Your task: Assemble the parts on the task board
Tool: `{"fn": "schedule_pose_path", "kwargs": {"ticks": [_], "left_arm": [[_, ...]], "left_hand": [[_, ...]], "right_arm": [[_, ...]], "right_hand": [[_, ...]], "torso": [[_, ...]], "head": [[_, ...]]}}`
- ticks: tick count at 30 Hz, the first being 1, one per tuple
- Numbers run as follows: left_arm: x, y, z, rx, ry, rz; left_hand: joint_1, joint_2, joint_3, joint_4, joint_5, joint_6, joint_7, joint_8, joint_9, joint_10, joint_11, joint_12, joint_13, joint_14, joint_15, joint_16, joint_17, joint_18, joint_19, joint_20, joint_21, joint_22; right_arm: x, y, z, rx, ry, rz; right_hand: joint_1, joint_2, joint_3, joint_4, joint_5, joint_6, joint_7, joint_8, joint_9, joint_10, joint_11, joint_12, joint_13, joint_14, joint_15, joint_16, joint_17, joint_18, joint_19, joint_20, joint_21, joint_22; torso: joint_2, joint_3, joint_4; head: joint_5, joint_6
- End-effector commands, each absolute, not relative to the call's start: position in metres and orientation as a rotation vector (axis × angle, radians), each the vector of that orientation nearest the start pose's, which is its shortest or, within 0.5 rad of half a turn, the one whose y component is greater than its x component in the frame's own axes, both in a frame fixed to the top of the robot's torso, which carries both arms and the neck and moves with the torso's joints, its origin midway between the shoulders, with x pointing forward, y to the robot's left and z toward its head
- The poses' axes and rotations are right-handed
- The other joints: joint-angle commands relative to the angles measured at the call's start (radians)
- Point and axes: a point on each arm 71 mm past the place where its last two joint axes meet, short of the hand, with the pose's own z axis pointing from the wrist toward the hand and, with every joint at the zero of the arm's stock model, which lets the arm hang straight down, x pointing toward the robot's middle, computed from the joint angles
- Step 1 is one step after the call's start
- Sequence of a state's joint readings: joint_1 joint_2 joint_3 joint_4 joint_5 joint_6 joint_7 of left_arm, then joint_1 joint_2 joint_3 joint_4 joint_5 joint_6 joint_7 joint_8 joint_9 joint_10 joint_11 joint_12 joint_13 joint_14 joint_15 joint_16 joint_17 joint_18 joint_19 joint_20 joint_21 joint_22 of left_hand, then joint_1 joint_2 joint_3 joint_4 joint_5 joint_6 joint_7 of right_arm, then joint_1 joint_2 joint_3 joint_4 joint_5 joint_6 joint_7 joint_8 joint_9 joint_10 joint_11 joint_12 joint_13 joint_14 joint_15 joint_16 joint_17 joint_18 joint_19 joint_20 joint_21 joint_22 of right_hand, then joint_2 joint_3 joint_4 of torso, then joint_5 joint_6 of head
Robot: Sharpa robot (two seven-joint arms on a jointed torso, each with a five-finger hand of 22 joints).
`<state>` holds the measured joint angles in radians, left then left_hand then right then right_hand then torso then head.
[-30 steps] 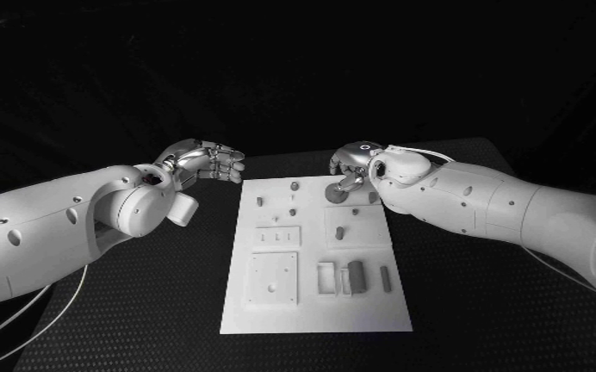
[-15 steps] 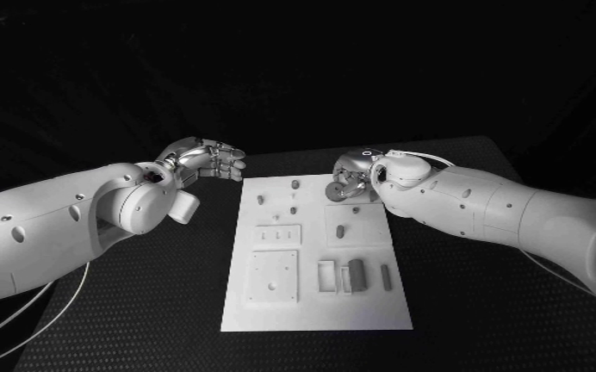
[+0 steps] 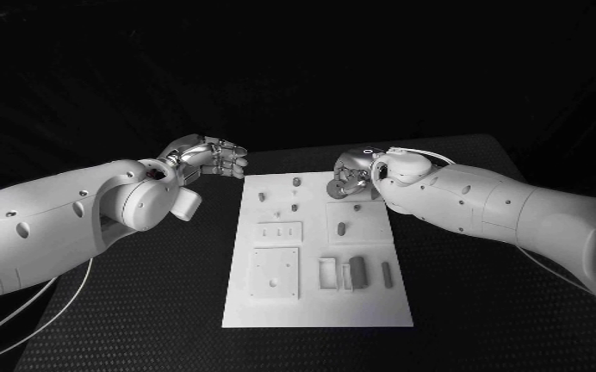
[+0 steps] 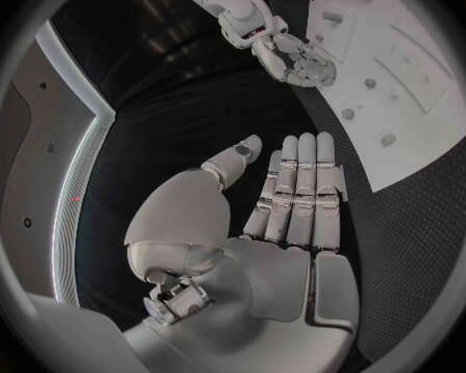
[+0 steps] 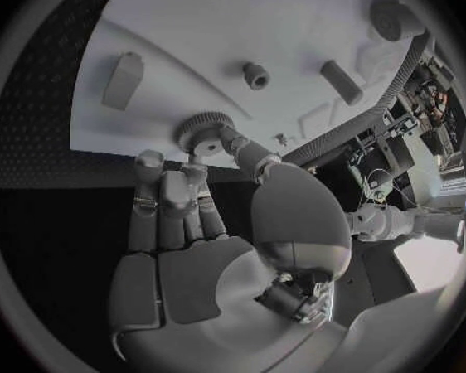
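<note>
The white task board (image 3: 317, 303) lies in the middle of the black table. My right hand (image 3: 353, 172) hovers over the board's far right corner and pinches a small toothed gear (image 3: 337, 189) between thumb and fingertips; the gear (image 5: 202, 128) sits just above the board (image 5: 244, 33). My left hand (image 3: 207, 158) hangs off the board's far left corner, palm flat, fingers (image 4: 300, 182) straight and side by side, holding nothing. The left wrist view also shows the right hand (image 4: 291, 56) by the board (image 4: 419, 133).
Short pegs (image 3: 298, 183) stand on the board's far half, with an oblong part (image 3: 339, 229) in a square recess. Near the front lie a square plate (image 3: 275, 274), a small frame (image 3: 328, 274) and two bars (image 3: 357, 273). Black table mat (image 3: 472, 303) surrounds the board.
My right hand has sunk a little toward the board's far right corner with the gear in it. The left hand has barely shifted.
</note>
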<state>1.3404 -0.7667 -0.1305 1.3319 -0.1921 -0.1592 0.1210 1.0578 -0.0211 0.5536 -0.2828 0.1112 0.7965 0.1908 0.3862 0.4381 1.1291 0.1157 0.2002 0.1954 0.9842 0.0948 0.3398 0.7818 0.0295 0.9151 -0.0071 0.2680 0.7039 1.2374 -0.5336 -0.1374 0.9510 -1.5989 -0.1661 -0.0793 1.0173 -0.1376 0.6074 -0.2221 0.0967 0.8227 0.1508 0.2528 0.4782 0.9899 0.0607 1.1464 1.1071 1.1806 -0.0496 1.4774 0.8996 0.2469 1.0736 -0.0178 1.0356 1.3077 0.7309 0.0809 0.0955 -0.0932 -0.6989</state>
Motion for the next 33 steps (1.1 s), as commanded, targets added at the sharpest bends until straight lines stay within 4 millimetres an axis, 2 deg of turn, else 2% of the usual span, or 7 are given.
{"fn": "schedule_pose_path", "kwargs": {"ticks": [1,7,11,18,22,29,33], "left_arm": [[0.532,0.217,-0.165,-0.911,1.732,-1.342],[0.532,0.217,-0.165,-0.912,1.733,-1.341],[0.532,0.217,-0.165,-0.912,1.734,-1.342],[0.532,0.218,-0.165,-0.913,1.734,-1.34],[0.532,0.217,-0.165,-0.913,1.735,-1.34],[0.532,0.218,-0.165,-0.913,1.736,-1.34],[0.532,0.217,-0.166,-0.913,1.737,-1.341]], "left_hand": [[-0.009,-0.004,-0.002,0.002,-0.004,0.002,0.0,-0.005,-0.001,0.008,0.002,-0.004,0.001,0.007,0.003,-0.005,0.002,0.009,0.005,0.005,-0.005,0.001],[-0.009,-0.004,-0.002,0.002,-0.004,0.002,0.0,-0.005,-0.001,0.008,0.002,-0.004,0.002,0.007,0.003,-0.005,0.002,0.009,0.004,0.005,-0.006,0.001],[-0.009,-0.004,-0.002,0.002,-0.004,0.002,0.001,-0.005,-0.002,0.008,0.002,-0.005,0.002,0.007,0.003,-0.006,0.002,0.009,0.004,0.005,-0.006,0.001],[-0.009,-0.004,-0.002,0.002,-0.004,0.002,0.001,-0.005,-0.002,0.008,0.002,-0.005,0.002,0.007,0.003,-0.006,0.003,0.009,0.004,0.005,-0.006,0.002],[-0.009,-0.004,-0.002,0.002,-0.004,0.002,0.001,-0.005,-0.002,0.008,0.002,-0.005,0.002,0.007,0.003,-0.007,0.003,0.009,0.004,0.005,-0.006,0.002],[-0.009,-0.003,-0.002,0.002,-0.004,0.002,0.001,-0.005,-0.002,0.008,0.002,-0.006,0.002,0.007,0.003,-0.007,0.004,0.009,0.004,0.005,-0.007,0.002],[-0.01,-0.003,-0.002,0.002,-0.004,0.001,0.001,-0.005,-0.002,0.008,0.002,-0.006,0.002,0.007,0.003,-0.008,0.004,0.009,0.004,0.005,-0.007,0.002]], "right_arm": [[0.57,-0.211,-0.236,-0.335,1.843,0.279],[0.57,-0.213,-0.242,-0.345,1.896,0.259],[0.569,-0.215,-0.247,-0.359,1.919,0.237],[0.569,-0.216,-0.252,-0.415,1.891,0.192],[0.567,-0.216,-0.256,-0.448,1.868,0.174],[0.565,-0.214,-0.259,-0.467,1.85,0.173],[0.565,-0.214,-0.26,-0.473,1.848,0.172]], "right_hand": [[-0.002,0.016,0.0,-0.008,-0.003,0.017,0.013,0.005,0.001,0.002,-0.009,0.004,-0.002,-0.001,-0.005,0.004,-0.001,0.015,-0.004,-0.001,0.001,0.019],[-0.003,0.044,-0.001,-0.025,-0.002,0.044,0.006,0.02,0.004,0.004,-0.016,0.007,-0.007,-0.001,-0.011,0.004,-0.002,0.015,-0.006,0.0,0.002,0.019],[-0.005,0.049,-0.002,-0.027,-0.002,0.046,0.005,0.021,0.004,0.004,-0.017,0.007,-0.008,-0.001,-0.013,0.004,-0.002,0.015,-0.007,0.0,0.002,0.019],[0.001,0.042,-0.001,-0.047,-0.002,0.041,0.005,0.017,0.001,0.003,-0.017,0.007,-0.012,-0.003,-0.013,0.002,-0.003,0.015,-0.008,0.0,0.001,0.019],[0.013,0.028,0.001,-0.063,-0.002,0.035,0.008,0.013,-0.002,0.002,-0.014,0.008,-0.014,-0.003,-0.011,0.002,-0.004,0.015,-0.008,0.0,0.001,0.018],[0.021,0.009,0.0,-0.065,-0.002,0.033,0.01,0.011,-0.004,0.002,-0.012,0.009,-0.017,-0.003,-0.009,0.001,-0.005,0.015,-0.008,0.0,0.001,0.018],[0.022,0.005,0.0,-0.064,-0.002,0.033,0.01,0.011,-0.004,0.002,-0.012,0.01,-0.017,-0.002,-0.009,0.002,-0.005,0.015,-0.007,0.0,0.001,0.018]], "torso": [[0.0,-0.0005,-0.0005],[0.0,-0.0005,-0.0003],[0.0,-0.0006,0.0],[0.0,-0.0001,0.0],[0.0,-0.0006,-0.0003],[0.0,-0.0003,-0.0005],[0.0,-0.0006,-0.0006]], "head": [[0.0,-0.001],[0.0,-0.004],[0.0,-0.006],[0.001,-0.009],[0.001,-0.01],[0.001,-0.013],[0.001,-0.014]]}}
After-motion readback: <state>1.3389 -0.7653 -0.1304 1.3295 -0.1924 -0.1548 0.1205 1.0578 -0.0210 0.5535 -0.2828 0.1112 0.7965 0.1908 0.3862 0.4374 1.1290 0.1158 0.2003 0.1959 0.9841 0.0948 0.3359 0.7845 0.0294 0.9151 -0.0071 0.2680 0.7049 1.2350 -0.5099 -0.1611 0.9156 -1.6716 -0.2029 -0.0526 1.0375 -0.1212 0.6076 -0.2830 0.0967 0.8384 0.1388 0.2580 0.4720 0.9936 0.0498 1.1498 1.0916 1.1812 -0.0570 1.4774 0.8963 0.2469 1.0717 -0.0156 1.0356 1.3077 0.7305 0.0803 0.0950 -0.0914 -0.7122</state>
